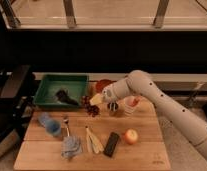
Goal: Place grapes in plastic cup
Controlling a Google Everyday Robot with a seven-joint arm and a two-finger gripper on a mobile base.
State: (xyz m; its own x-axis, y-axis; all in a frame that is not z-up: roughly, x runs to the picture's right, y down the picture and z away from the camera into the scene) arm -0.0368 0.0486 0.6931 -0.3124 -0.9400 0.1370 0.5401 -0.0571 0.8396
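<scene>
My gripper (93,101) is at the end of the white arm that reaches in from the right. It is shut on the grapes (91,110), a dark red-purple bunch that hangs just below it, well above the wooden board by the green tray's front right corner. The pale-blue plastic cup (54,129) stands on the left part of the board, well left of and nearer than the gripper. A second pale-blue round piece (44,119) lies just beside it.
A green tray (47,102) with a dark object sits at the back left, with a red bowl (103,85) behind the gripper. A metal cup (113,108) and a white cup with a red item (130,105) stand to the right. An apple (130,136), a black bar (112,144), pale strips (93,142) and a blue cloth (71,147) lie at the front.
</scene>
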